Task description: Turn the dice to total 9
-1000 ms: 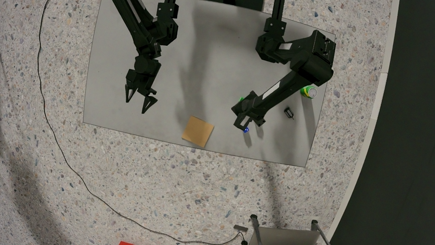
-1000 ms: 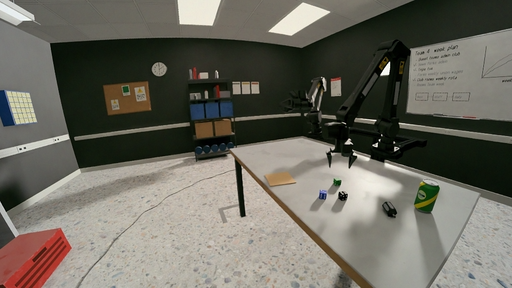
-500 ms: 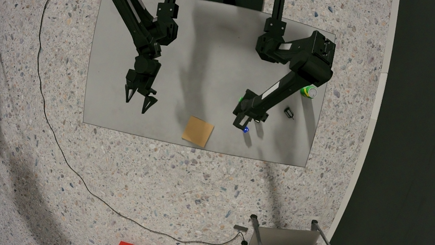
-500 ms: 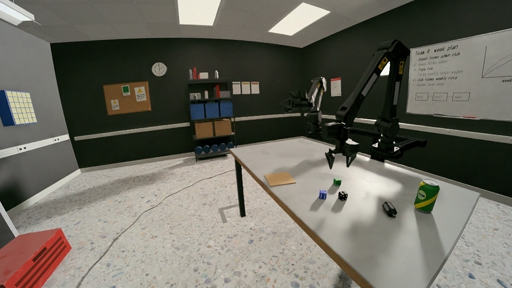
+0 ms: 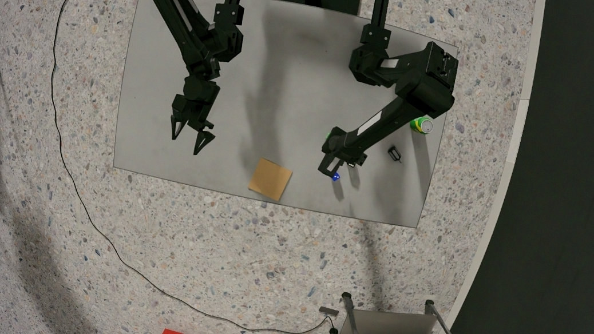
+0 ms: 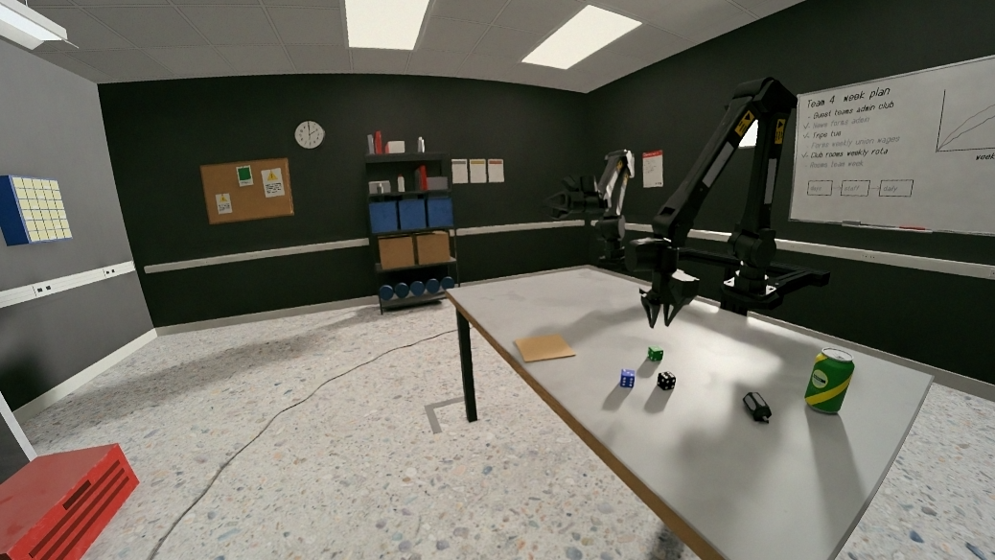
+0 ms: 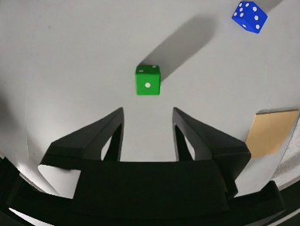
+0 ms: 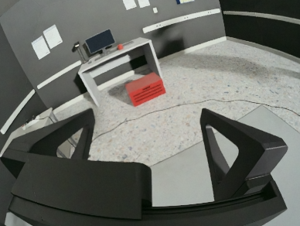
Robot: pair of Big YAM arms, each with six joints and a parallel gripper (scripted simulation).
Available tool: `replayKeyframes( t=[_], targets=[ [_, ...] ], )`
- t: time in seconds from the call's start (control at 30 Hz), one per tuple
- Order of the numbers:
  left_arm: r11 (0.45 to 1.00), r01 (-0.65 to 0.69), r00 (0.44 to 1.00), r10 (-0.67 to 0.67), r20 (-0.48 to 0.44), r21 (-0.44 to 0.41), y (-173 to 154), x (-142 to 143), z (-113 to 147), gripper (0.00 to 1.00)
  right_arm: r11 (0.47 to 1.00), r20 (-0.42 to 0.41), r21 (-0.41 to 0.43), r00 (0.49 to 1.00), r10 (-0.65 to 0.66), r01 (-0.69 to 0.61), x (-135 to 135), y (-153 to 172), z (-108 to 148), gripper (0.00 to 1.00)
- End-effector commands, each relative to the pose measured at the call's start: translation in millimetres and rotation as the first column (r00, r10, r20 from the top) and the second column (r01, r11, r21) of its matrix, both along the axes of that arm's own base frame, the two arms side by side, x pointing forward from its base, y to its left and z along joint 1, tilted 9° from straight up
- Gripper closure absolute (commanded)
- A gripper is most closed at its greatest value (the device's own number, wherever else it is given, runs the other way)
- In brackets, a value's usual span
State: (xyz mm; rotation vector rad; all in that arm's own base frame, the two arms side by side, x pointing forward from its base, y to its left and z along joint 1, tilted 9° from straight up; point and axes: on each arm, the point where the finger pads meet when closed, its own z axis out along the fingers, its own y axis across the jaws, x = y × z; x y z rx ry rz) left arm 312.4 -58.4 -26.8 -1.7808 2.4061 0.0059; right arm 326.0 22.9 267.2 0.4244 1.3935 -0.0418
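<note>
Apparently a green die, single white pip facing the wrist camera.

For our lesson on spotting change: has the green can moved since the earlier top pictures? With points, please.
No. The green can (image 5: 421,125) (image 6: 829,380) stands in the same place, judged against the table's (image 5: 315,103) (image 6: 543,306) nearby edge in the top view.
</note>
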Motion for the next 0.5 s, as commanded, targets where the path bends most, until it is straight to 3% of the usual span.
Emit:
replayKeyframes(
  t=[0.0, 0.47],
  targets=[
    [1.000, 0.007, 1.000, -0.007, 0.006, 0.001, -5.9, 0.9, -1.5, 0.55, 1.000, 0.007, 0.003, 1.000, 0.000, 0.000, 0.7, 0.4, 3.4, 0.00],
    [1.000, 0.007, 1.000, -0.007, 0.006, 0.001, -5.9, 0.9, -1.5, 0.55, 1.000, 0.007, 0.003, 1.000, 0.000, 0.000, 0.7, 0.4, 3.4, 0.00]
  ],
)
